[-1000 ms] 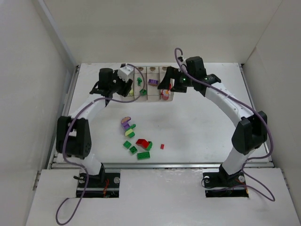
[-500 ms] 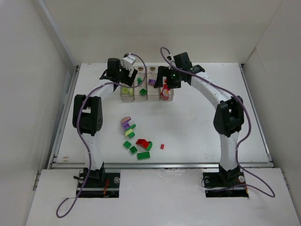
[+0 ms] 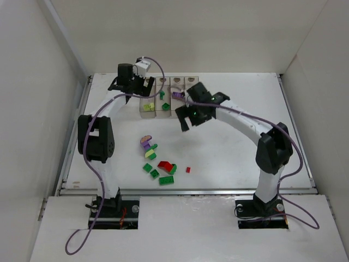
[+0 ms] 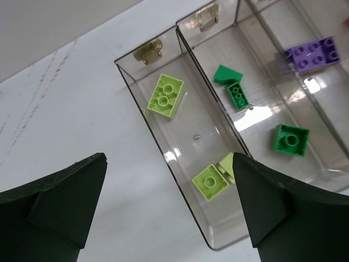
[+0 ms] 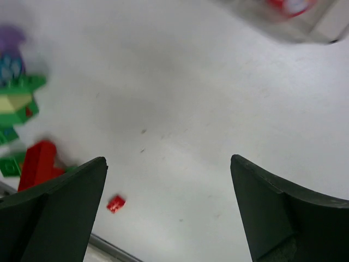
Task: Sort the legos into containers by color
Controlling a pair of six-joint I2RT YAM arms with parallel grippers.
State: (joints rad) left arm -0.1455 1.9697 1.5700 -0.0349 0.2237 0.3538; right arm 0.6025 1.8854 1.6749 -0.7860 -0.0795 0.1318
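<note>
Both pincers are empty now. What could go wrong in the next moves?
1. The tiny red plastic brick lies alone near the table's front edge; the open right pincer might push it further away.
2. The loose green, yellow-green and red plastic bricks lie packed together, so one grasp may take two colours.
3. The open left pincer hangs over the leftmost clear plastic box; lowering could strike its wall.

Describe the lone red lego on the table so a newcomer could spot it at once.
On the white table, find the cluster of loose legos near its middle. Just right of that cluster, as the top camera sees it, lies a tiny red brick by itself. Unlike the larger red piece in the cluster, it touches nothing and is far smaller.
</note>
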